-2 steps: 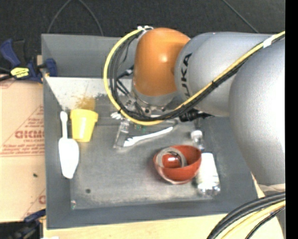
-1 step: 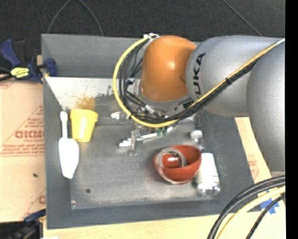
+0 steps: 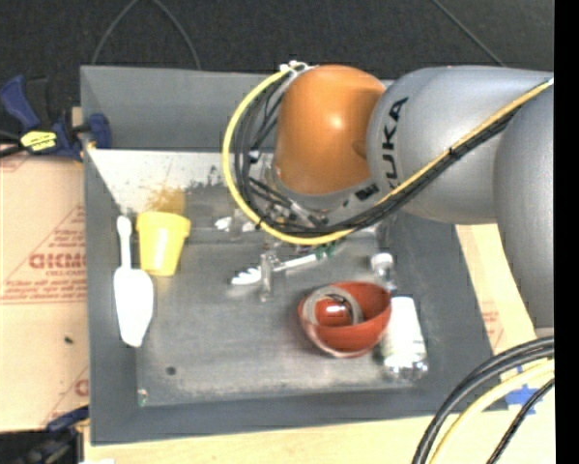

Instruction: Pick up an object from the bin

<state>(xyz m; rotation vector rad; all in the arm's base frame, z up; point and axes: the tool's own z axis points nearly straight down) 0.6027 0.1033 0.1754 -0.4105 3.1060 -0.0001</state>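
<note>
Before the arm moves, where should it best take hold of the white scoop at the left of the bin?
Probably the thin handle, from straight above, closing across its width: the white scoop lies flat, and its blade looks broad.

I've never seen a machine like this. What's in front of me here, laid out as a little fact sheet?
container: grey metal bin holding a few loose things
machine: grey arm with an orange cover, reaching in from the right over the bin's middle
left side: yellow cup, with a white scoop beside it
right side: red bowl with a grey ring inside; white bottle on its right
middle: small white and metal bits below the cover
held: cannot tell
</note>
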